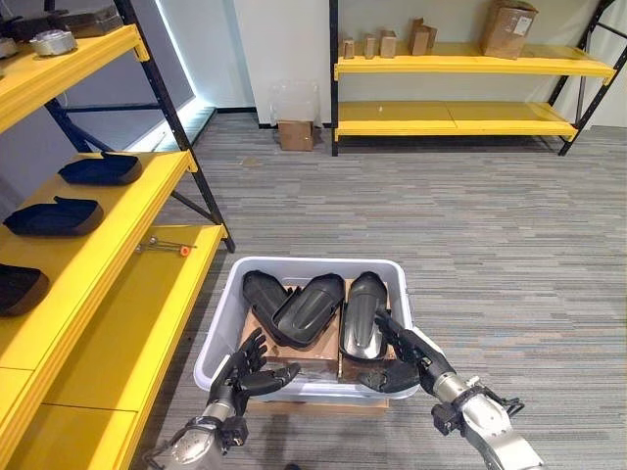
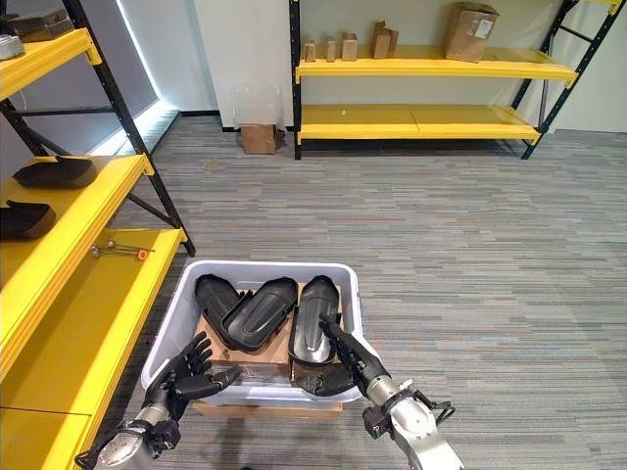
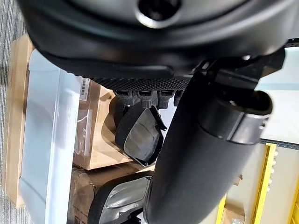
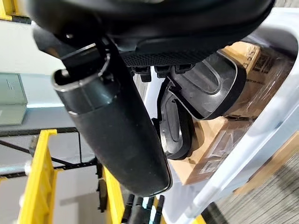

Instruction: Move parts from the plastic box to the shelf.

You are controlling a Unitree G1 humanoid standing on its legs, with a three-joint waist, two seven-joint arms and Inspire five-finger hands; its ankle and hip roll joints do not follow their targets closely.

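White plastic box (image 1: 220,328) stands on the grey striped floor (image 1: 490,225), on a flat piece of cardboard, just beside the yellow shelf (image 1: 127,323) at the robot's left. Inside the box lie three black curved parts (image 1: 309,308) side by side, on top of brown wrapped cartons (image 3: 91,140): one at the left, one wide in the middle, and one narrow at the right side (image 1: 362,313).

The left hand (image 1: 245,372) is at the near left corner of the box, above its rim; the fingers are spread and almost straight, and they hold nothing. The right hand (image 1: 402,357) is at the near right corner, with the fingers stretched forward over the near end of the narrow part. The fingers are not curled around it, and I cannot tell if they touch it.

On the yellow shelf more black parts (image 1: 54,215) already lie, on the middle level, one behind the other. On the lowest level lies a small tool with an orange tip (image 1: 167,245). Against the far wall stands a second yellow rack (image 1: 470,64) with cardboard boxes (image 1: 507,29) and small wooden blocks on its upper level. A small carton (image 1: 296,134) stands on the floor near it.
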